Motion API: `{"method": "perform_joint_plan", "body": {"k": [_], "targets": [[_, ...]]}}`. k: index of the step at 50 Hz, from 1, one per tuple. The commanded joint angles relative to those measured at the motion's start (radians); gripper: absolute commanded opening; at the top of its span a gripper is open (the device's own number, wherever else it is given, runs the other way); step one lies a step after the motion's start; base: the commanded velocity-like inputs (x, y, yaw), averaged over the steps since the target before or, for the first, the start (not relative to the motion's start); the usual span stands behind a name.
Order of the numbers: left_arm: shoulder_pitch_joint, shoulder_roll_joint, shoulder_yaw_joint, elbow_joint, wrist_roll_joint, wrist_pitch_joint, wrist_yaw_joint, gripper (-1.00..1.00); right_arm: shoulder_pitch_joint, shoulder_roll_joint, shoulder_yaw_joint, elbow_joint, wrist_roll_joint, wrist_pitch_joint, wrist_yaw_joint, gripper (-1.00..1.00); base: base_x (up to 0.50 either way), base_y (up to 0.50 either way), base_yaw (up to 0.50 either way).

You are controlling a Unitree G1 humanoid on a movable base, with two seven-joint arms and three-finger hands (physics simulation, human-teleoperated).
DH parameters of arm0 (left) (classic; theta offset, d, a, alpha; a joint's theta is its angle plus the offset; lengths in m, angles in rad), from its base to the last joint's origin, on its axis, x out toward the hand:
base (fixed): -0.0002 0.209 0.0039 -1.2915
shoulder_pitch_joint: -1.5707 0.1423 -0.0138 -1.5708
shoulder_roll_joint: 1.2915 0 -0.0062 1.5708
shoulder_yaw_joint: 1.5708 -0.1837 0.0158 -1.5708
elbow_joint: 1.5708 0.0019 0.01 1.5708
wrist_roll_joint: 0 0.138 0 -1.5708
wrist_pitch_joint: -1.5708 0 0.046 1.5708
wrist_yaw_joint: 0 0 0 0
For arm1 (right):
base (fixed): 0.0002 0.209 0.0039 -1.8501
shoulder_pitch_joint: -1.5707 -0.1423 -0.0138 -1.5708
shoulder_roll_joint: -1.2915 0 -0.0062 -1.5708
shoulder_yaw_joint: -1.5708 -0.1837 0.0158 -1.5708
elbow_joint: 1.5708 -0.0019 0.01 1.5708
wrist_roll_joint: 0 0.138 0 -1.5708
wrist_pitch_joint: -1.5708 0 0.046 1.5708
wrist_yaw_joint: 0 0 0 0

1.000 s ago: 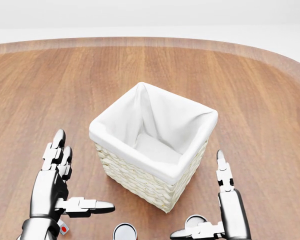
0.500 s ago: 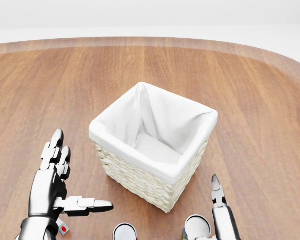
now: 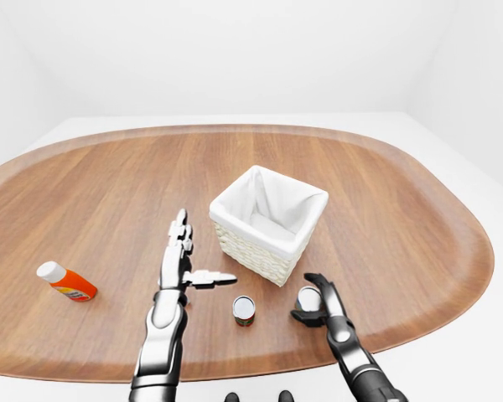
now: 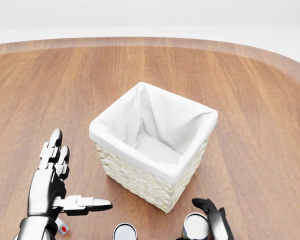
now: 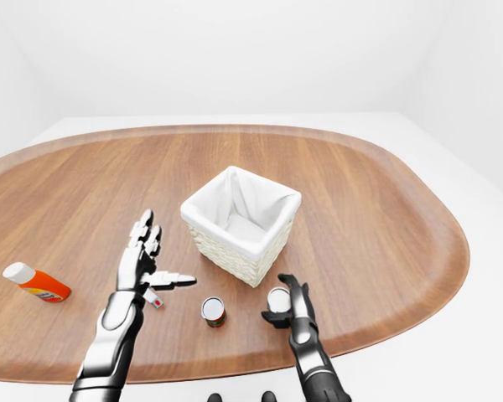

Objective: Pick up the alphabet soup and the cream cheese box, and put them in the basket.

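Observation:
The wicker basket (image 3: 250,254) with a white liner stands mid-table and holds nothing. Just below its near corner in the left-eye view stands a silver-topped can with a bluish side, seemingly the alphabet soup (image 3: 309,298). My right hand (image 3: 302,296) is curled round it, fingers on the far side and thumb on the near side, with the can still on the table. A small white box with a red dot (image 5: 155,299), possibly the cream cheese, lies under the thumb of my left hand (image 3: 199,255). That hand is open, with flat fingers and the thumb pointing right.
A second can (image 3: 244,309) with a red and green label stands between my hands. An orange bottle (image 3: 67,283) with a white cap lies far to the left. The table's near edge (image 3: 260,368) runs just below the cans.
My right hand has dropped lower beside the right can, and its straight fingers have curled round it. The left hand has barely moved. The camera has not shifted.

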Motion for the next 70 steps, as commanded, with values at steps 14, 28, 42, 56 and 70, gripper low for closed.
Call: {"method": "perform_joint_plan", "body": {"k": [14,28,42,56,70], "targets": [[-0.002,0.002,0.003,0.004,0.003,-0.007,0.006,1.0,-0.03,-0.004,0.001,0.171,-0.004,0.0,-0.007,-1.0,0.0,0.0,0.0],[0.002,0.003,0.004,0.004,0.016,-0.02,0.013,1.0,0.455,0.041,-0.055,-1.315,-0.035,0.175,0.24,-1.0,0.0,0.0,0.0],[0.006,0.003,0.005,-0.001,0.015,-0.019,0.012,1.0,0.458,0.052,-0.08,-1.399,-0.04,0.175,0.249,-1.0,0.0,0.0,0.0],[0.005,0.003,0.004,-0.024,0.016,0.003,0.012,1.0,0.442,0.066,-0.105,-1.481,-0.053,0.175,0.267,-1.0,0.0,0.0,0.0],[0.005,0.002,0.004,-0.025,0.017,0.003,0.012,1.0,0.319,0.04,-0.052,-1.595,-0.109,0.175,0.312,-1.0,0.0,0.0,0.0]]}}
